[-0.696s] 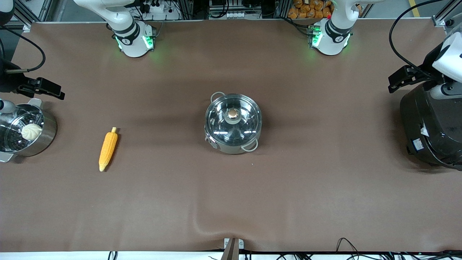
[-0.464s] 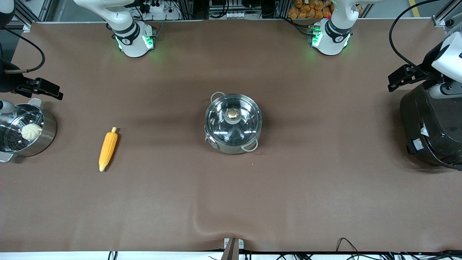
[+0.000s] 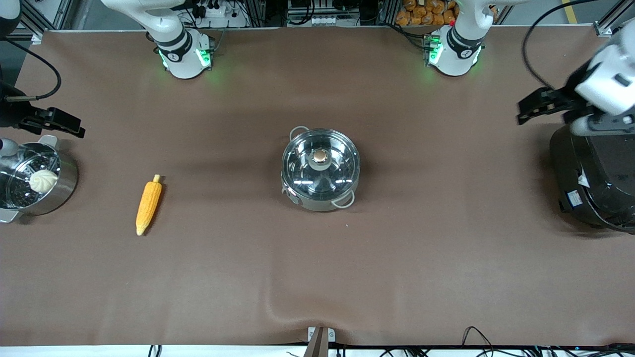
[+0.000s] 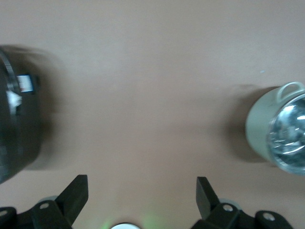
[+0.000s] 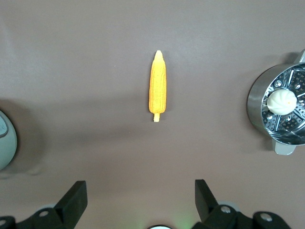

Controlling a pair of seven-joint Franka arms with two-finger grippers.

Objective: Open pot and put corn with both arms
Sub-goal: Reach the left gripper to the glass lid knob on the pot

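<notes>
— Since a moment ago, what has moved?

— Only the left tool [image 3: 533, 105]: it has swung in from the bench edge toward the middle, over bare cloth beside the black rice cooker [image 3: 593, 181]. Its white wrist is smeared with motion. The right tool [image 3: 59, 123] has barely shifted and hangs high above the bench near the steel steamer pot [image 3: 37, 181].

— What is cut off or hard to read?

— The cooker and the steamer are both clipped by the frame edges. In the left wrist view the cooker is a dark blur, and only half the pot shows. Both arms' upper links leave the picture.

— Nearest the camera, then?

— The corn [image 3: 148, 204], a tapered yellow-orange cob with a knobbly surface, lying flat on the brown cloth toward the right arm's end, pale stub pointing away from the camera. A little farther off, mid-bench, stands the pot [image 3: 320, 169]: round, pale green-white, two loop handles, its clear glass lid [image 3: 320, 161] on, topped by a tan knob. Inside the steamer's perforated insert sits a white bun [image 3: 43, 180].

— And the tools?

— Both spread wide, holding nothing; each wrist view shows its black fingers [image 4: 75, 193] [image 5: 74, 198] well apart over bare cloth.
</notes>
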